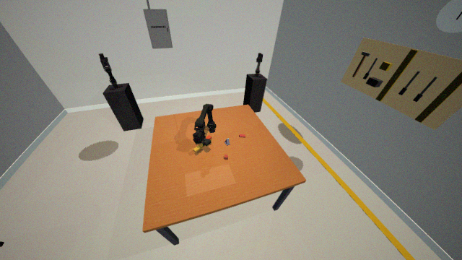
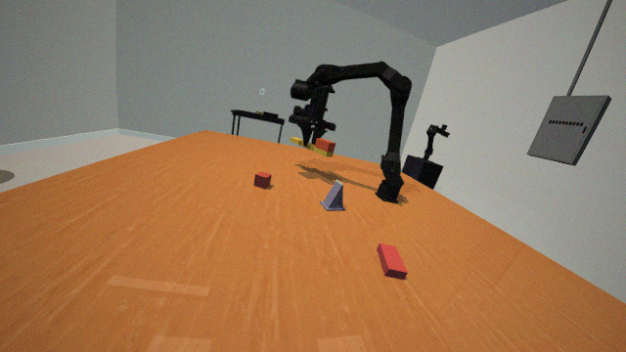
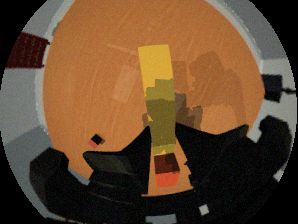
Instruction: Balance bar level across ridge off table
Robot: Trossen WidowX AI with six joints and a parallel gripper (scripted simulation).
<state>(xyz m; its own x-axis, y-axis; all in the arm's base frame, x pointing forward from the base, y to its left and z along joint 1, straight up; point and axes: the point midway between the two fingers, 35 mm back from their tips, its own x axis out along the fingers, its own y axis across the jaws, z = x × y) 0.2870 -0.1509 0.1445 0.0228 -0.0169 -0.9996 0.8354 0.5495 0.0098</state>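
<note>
Top view. One yellow bar (image 1: 197, 149) (image 2: 296, 141) (image 3: 157, 65), partly covered by one black arm (image 1: 206, 111) (image 2: 352, 71) and its gripper (image 1: 203, 145) (image 2: 309, 144) (image 3: 161, 127). One orange block (image 1: 208, 137) (image 2: 325, 145) (image 3: 166, 179) at the bar's far end. Right of the bar: one grey-blue ridge (image 1: 227, 141) (image 2: 335, 198), well apart from it. Also right of the bar, a bit lower in frame: one red cube (image 1: 226, 157) (image 2: 262, 180) (image 3: 94, 142). Further right than the ridge: one flat red block (image 1: 242, 136) (image 2: 391, 261). All over one wooden table (image 1: 209, 200) (image 2: 196, 235) (image 3: 90, 75). Beyond the bar, off the table, two black pedestals, one dark arm on each.

Exterior view. Bar is up off the table, its shadow falling on the wood below; pincer clamped on it between its ends. One orange block sits on the bar's right end. Ridge count: one, standing on the table nearer the camera than the bar, nothing laid across it. One red cube nearer than the bar, to its left; one flat red block nearest the camera, right of the bar.

Wrist view. Two black fingers, one on each side of the bar, closed in on it. Bar's yellow end reaches out past them; the orange block shows at the opposite end, between the fingers' bases. One red cube on the table, left of the bar.
</note>
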